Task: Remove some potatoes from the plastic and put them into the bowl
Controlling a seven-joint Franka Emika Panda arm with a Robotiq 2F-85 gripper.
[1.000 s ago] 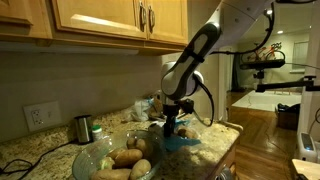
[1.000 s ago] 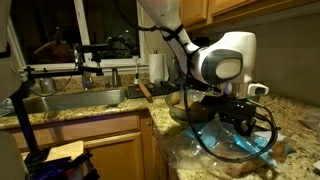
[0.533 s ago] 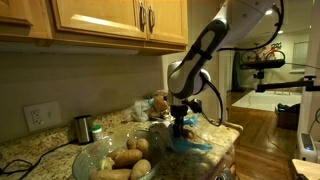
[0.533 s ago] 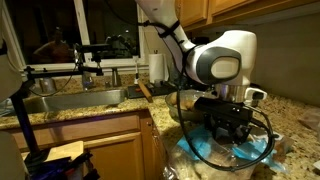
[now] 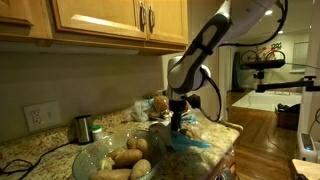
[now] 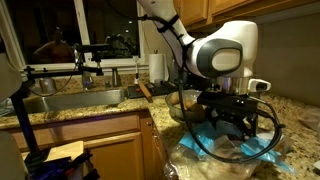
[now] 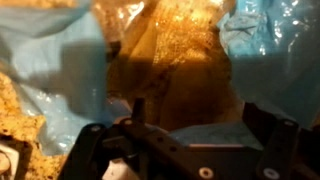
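The plastic lies crinkled on the counter, blue on top; it also shows in the other exterior view and fills the wrist view. My gripper hangs right over its opening. In the wrist view the gripper is open, its fingers wide apart. A tan-brown potato lies in the bag between and beyond them, unclamped. The glass bowl beside the bag holds several potatoes.
A small dark metal cup stands behind the bowl by the wall. A produce pile sits at the back of the granite counter. A sink and a paper towel roll lie beyond the arm.
The arm has shifted slightly sideways over the bag. The fingers now stand wider apart than before.
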